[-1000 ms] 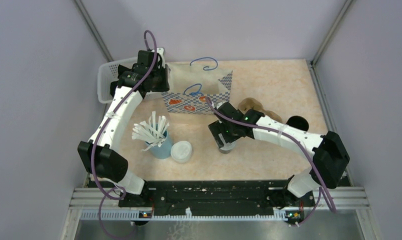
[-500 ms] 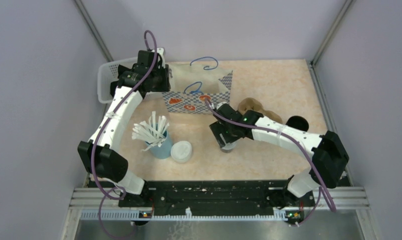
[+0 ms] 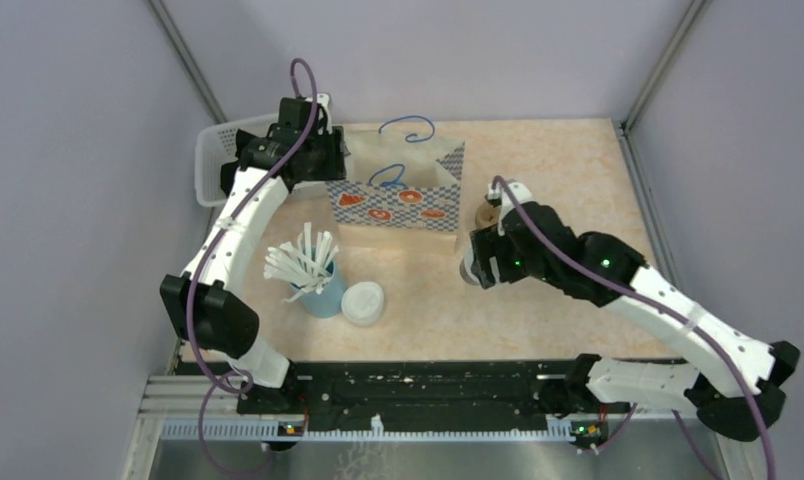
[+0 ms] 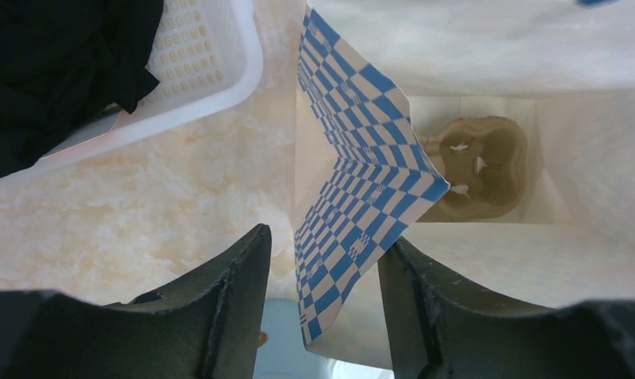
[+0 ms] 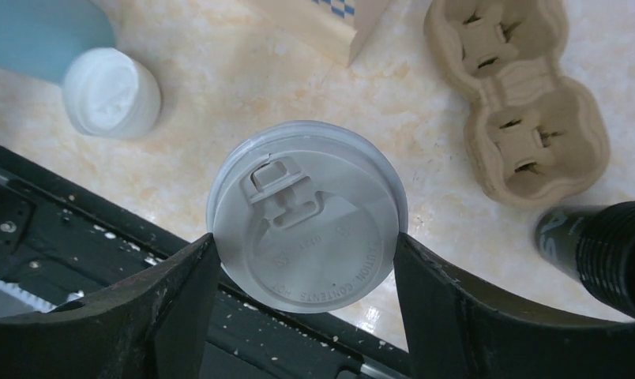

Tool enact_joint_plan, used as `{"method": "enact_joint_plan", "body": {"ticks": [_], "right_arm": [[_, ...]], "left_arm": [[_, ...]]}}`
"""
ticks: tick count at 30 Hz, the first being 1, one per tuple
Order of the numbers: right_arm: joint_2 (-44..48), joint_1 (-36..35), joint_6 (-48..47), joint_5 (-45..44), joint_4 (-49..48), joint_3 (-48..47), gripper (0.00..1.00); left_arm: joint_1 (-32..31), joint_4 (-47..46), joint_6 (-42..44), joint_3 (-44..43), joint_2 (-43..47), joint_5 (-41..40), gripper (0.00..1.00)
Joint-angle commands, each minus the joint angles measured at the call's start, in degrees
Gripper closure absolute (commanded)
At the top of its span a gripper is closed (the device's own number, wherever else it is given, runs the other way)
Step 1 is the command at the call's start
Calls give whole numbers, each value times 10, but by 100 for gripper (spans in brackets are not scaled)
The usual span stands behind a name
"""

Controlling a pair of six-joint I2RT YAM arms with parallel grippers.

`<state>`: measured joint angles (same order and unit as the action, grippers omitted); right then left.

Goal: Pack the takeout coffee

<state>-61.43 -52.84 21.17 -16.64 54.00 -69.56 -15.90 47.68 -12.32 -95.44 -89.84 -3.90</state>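
You had the takeout coffee gripped at its lid by the right claw, centre of the top view, just lower right of the paper bag. Your left claw stood parted astride the bag's checkered wall. Carrying step, I'd say; next called for clearing the bag's mouth and lowering the cup upright.

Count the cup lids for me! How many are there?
At least 1. One grey lid tops the takeout coffee held by the right gripper; a white tub or stack of lids stands beside the blue straw cup. More could hide inside the bag.
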Motion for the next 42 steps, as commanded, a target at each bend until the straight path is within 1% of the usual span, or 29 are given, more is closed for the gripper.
{"method": "enact_joint_plan", "body": {"ticks": [1, 3, 7, 10, 13, 18, 19, 22, 23, 26, 27, 29, 31, 32, 37, 39, 42], "right_arm": [[44, -6, -11, -32, 54, -59, 35], [53, -6, -20, -45, 64, -80, 35], [57, -6, -26, -61, 76, -119, 36], [59, -6, -25, -62, 77, -141, 37], [64, -6, -26, -64, 76, -151, 37], [62, -6, -58, -50, 63, -177, 39], [60, -6, -64, -51, 60, -184, 39], [51, -6, -85, -57, 46, -207, 42], [47, -6, -91, -59, 39, -213, 45], [25, -6, -116, -43, 25, -232, 48], [16, -6, -122, -39, 24, -239, 48], [-2, -6, -137, -49, 25, -255, 50], [-21, -6, -154, -64, 21, -269, 56], [-30, -6, -164, -69, 19, -276, 57], [-75, -6, -208, -90, 5, -333, 58], [-92, -6, -217, -98, -1, -354, 59], [-114, -6, -243, -98, -11, -380, 63]], "left_arm": [[-3, -18, -13, -40, -21, 24, 35], [-5, -30, -16, -40, -12, 32, 28], [-6, -59, -17, -45, -3, 23, 22], [-6, -46, -19, -83, -29, 12, 19], [-8, -31, -20, -98, -51, -2, 21], [-13, -34, -16, -90, -55, -12, 32], [-14, -35, -15, -89, -54, -13, 33], [-19, -35, -12, -86, -58, -14, 34], [-21, -34, -10, -87, -60, -19, 35], [-24, -32, -2, -89, -64, -28, 43], [-25, -32, 3, -89, -65, -32, 47], [-26, -33, 10, -88, -65, -39, 57], [-26, -35, 17, -89, -66, -39, 70], [-27, -38, 22, -89, -66, -38, 75], [-30, -67, 34, -86, -44, -27, 95], [-34, -98, 43, -67, -22, -8, 99], [-38, -153, 50, -23, 20, 31, 100]]}}
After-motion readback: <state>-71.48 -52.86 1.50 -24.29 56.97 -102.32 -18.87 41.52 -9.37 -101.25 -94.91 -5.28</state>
